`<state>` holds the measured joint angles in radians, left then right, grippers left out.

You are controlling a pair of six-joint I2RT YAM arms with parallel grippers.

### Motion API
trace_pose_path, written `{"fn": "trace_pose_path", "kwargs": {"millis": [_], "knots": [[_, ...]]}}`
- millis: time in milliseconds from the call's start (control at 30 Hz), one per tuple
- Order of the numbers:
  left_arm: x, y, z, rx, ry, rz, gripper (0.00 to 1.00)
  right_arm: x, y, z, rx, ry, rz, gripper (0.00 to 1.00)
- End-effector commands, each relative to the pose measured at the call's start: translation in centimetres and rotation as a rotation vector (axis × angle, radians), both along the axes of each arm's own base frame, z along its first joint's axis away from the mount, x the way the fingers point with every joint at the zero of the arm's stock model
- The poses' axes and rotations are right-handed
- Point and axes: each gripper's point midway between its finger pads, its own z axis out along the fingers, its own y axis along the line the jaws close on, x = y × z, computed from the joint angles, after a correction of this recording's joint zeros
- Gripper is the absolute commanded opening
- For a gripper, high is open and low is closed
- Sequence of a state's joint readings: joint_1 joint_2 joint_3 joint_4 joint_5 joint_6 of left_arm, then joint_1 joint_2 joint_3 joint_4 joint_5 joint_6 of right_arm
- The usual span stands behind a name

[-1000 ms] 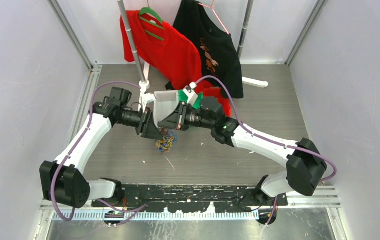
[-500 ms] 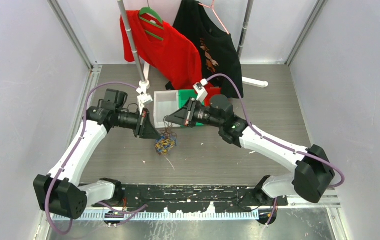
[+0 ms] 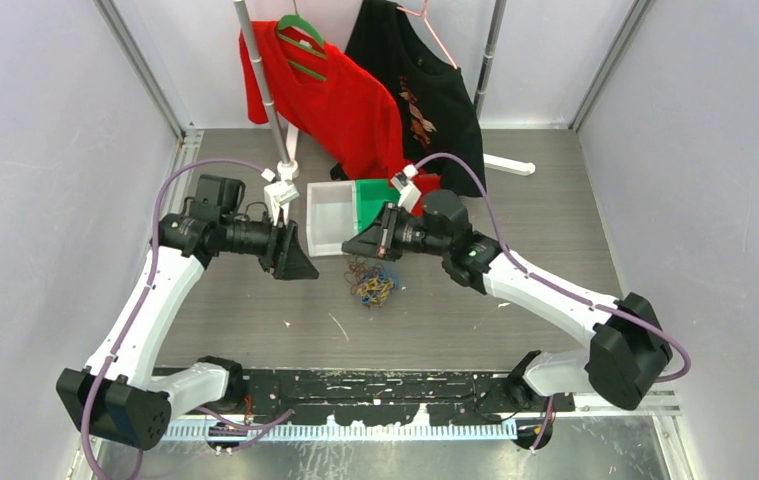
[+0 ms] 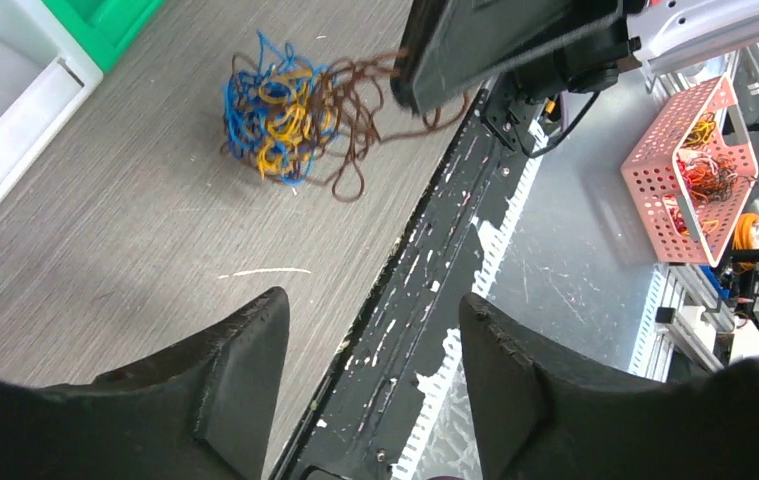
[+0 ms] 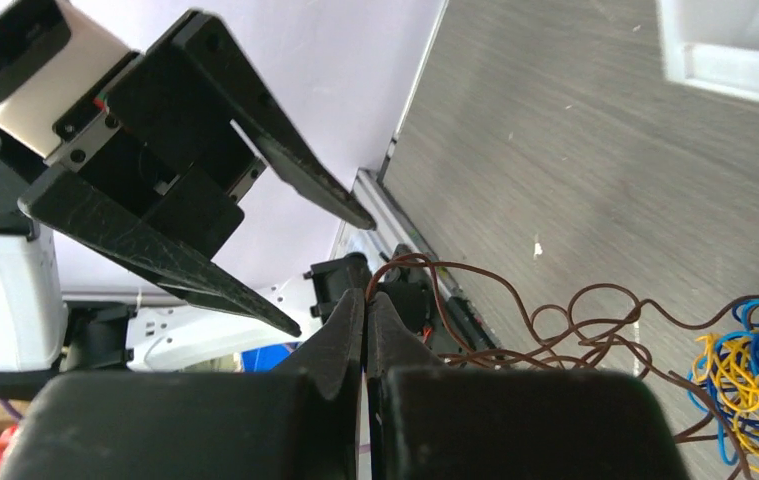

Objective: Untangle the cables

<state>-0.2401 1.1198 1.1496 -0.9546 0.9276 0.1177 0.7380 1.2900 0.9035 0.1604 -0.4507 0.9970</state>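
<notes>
The cables (image 3: 373,283) are a small clump of blue, yellow and brown strands hanging from my right gripper above the grey table; they also show in the left wrist view (image 4: 280,115) and at the right edge of the right wrist view (image 5: 755,370). My right gripper (image 3: 348,251) is shut on a brown strand (image 5: 435,275) that runs from its fingertips (image 5: 355,310) back to the clump; the brown loops trail loose. My left gripper (image 3: 307,270) is open and empty, a short way left of the clump, its fingers (image 4: 250,345) wide apart.
A white bin (image 3: 327,215) and a green bin (image 3: 375,192) stand just behind the grippers. A red shirt (image 3: 340,95) and a black shirt (image 3: 425,90) hang on a rack at the back. A pink basket (image 4: 700,150) sits beyond the table's near edge.
The right gripper has drawn back to the right with a brown strand, carrying the clump right. The left gripper has let go and opened.
</notes>
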Motion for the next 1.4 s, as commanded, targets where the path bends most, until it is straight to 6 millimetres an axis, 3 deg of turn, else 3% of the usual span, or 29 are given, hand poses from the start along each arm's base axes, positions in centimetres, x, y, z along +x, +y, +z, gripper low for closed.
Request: {"fn": "trace_pose_path", "kwargs": {"millis": [0, 300, 500, 800, 1000, 1367], "knots": [[-0.1, -0.8, 1.7, -0.065, -0.003, -0.019, 0.64, -1.8, 2.7, 4.5, 0.106, -0.089, 0.144, 0.01], [-2.4, -1.3, 1.8, -0.152, 0.021, -0.126, 0.59, -4.3, 4.2, 6.9, 0.23, -0.096, 0.298, 0.01], [-2.8, -1.6, 2.4, -0.191, 0.032, -0.147, 0.52, -5.4, 4.4, 7.5, 0.26, -0.087, 0.363, 0.01], [-2.4, -1.8, 2.9, -0.216, 0.04, -0.134, 0.17, -6.1, 4.6, 7.9, 0.288, -0.08, 0.399, 0.01], [-3.2, -1.5, 3.3, -0.195, 0.011, -0.152, 0.01, -6.5, 4.1, 6.5, 0.216, -0.078, 0.404, 0.01], [-3.3, 0.1, 2.6, -0.061, -0.076, -0.109, 0.0, -6.3, 1.3, 3.8, 0.033, -0.086, 0.383, 0.01]]}}
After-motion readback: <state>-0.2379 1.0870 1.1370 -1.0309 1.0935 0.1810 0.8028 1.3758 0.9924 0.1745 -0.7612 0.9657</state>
